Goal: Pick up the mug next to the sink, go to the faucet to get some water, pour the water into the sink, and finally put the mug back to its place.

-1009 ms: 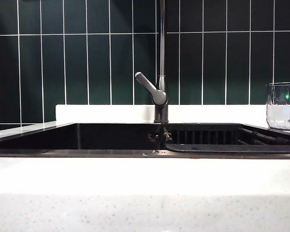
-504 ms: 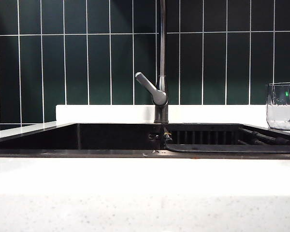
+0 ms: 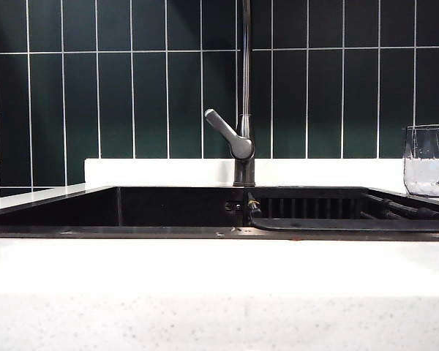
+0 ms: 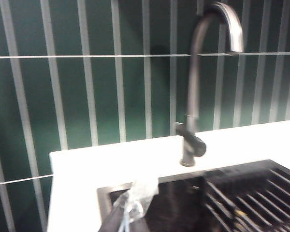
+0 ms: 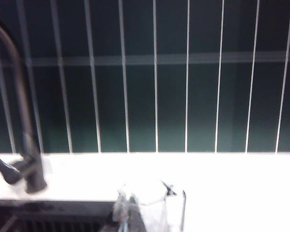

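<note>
The clear glass mug (image 3: 428, 161) stands upright on the white countertop at the right end of the black sink (image 3: 175, 207). The faucet (image 3: 244, 110) rises behind the sink's middle, its grey lever angled to the left. Neither arm shows in the exterior view. My left gripper (image 4: 128, 212) is shut and empty, its pale wrapped tips over the sink's corner (image 4: 179, 203), well short of the faucet (image 4: 193, 96). My right gripper (image 5: 125, 210) is shut and empty. The mug (image 5: 171, 210) shows just beyond and beside its tips, not held.
Dark green tiles (image 3: 132, 95) form the wall behind a low white ledge (image 3: 154, 172). A slatted rack (image 3: 314, 205) lies in the sink's right half. White speckled countertop (image 3: 205, 292) runs along the front edge.
A green glint on the mug's glass has faded. Mug, faucet and sink stand as before in the exterior view, and no arm enters it.
</note>
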